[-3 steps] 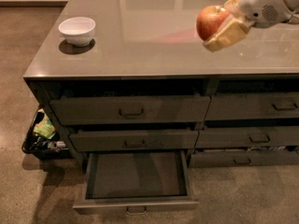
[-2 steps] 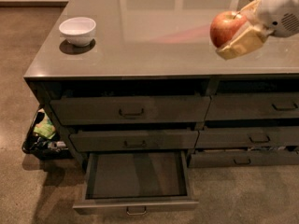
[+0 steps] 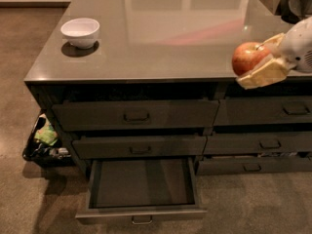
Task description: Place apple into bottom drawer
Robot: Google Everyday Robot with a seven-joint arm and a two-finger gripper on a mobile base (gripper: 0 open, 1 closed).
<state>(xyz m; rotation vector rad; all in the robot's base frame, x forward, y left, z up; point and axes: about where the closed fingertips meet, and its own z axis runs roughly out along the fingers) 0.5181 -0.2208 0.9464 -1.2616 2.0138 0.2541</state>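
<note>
Pincer (image 3: 257, 62): at the right edge of the camera view, level with the front edge of the counter (image 3: 161, 38); its two tan fingers (image 3: 261, 74) are spread only as wide as the fruit and closed on it.
Apple (image 3: 247, 57): gripped between the fingers, one above and behind it and one below it; the red-orange side faces left, away from the white wrist.
Apple's position: in the air, off the counter surface, seen in front of the counter's edge above the right stack of drawers.
Bottom drawer (image 3: 144, 182): lowest of the left stack, pulled fully out; its dark floor is exposed and its curved handle (image 3: 141, 220) is at the front.
Apple to bottom drawer: well apart; the drawer lies below and to the left of the held apple.
Change from the earlier frames: the pincer and apple have moved rightward and downward, from over the counter top to its front edge.
Unchanged: the bottom drawer is open to the same extent; the white bowl (image 3: 80, 32) stays near the counter's left edge.
</note>
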